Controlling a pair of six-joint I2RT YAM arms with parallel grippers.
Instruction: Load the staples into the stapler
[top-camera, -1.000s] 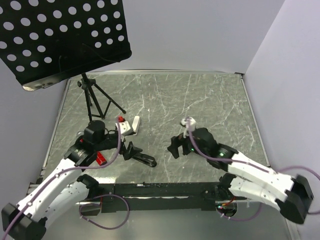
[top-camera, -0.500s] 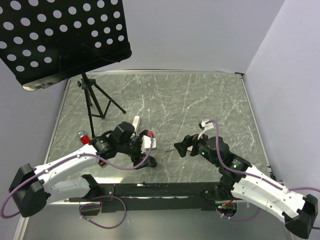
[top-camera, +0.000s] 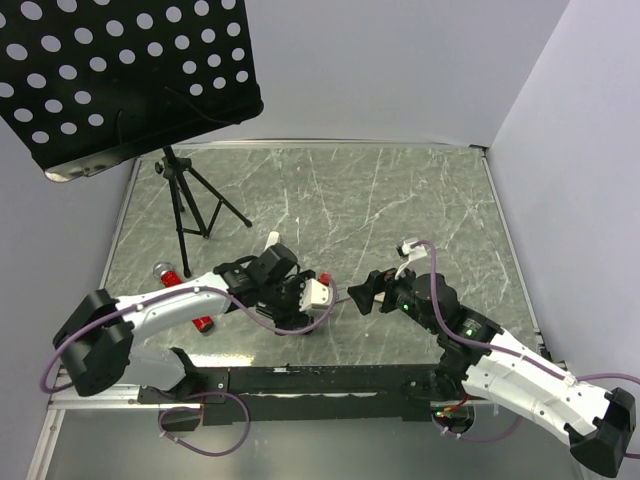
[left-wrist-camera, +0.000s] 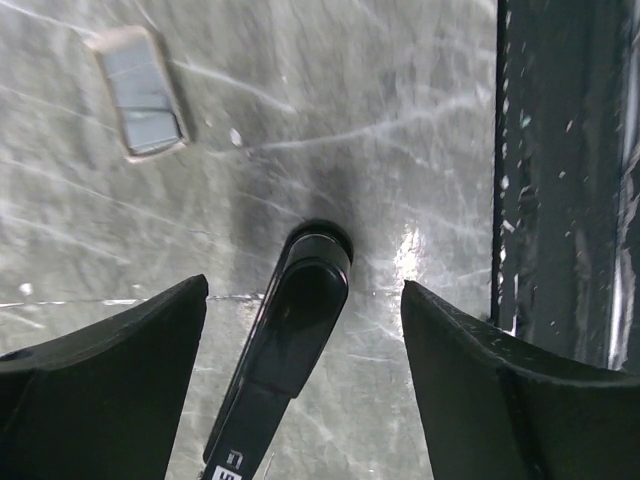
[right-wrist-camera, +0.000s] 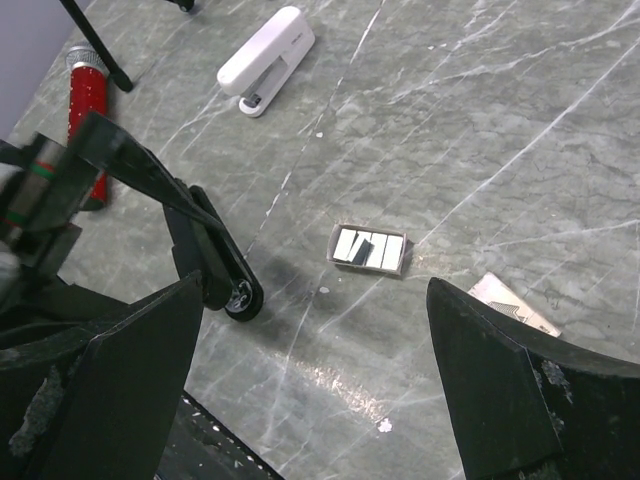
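Left wrist view shows our left tool (left-wrist-camera: 303, 295), spread wide, has come over the long black plastic stapler (left-wrist-camera: 290, 345) without touching; we judge gripping follows. Right tool (right-wrist-camera: 315, 300) is spread also.

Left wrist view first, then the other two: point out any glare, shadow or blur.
Left wrist view: white glare on the table beside the tip of the black stapler, dark shadow around that tip; the staples look slightly soft. Right wrist view: staples and white stapler sharp. Top view: even light, no strong glare on the table.
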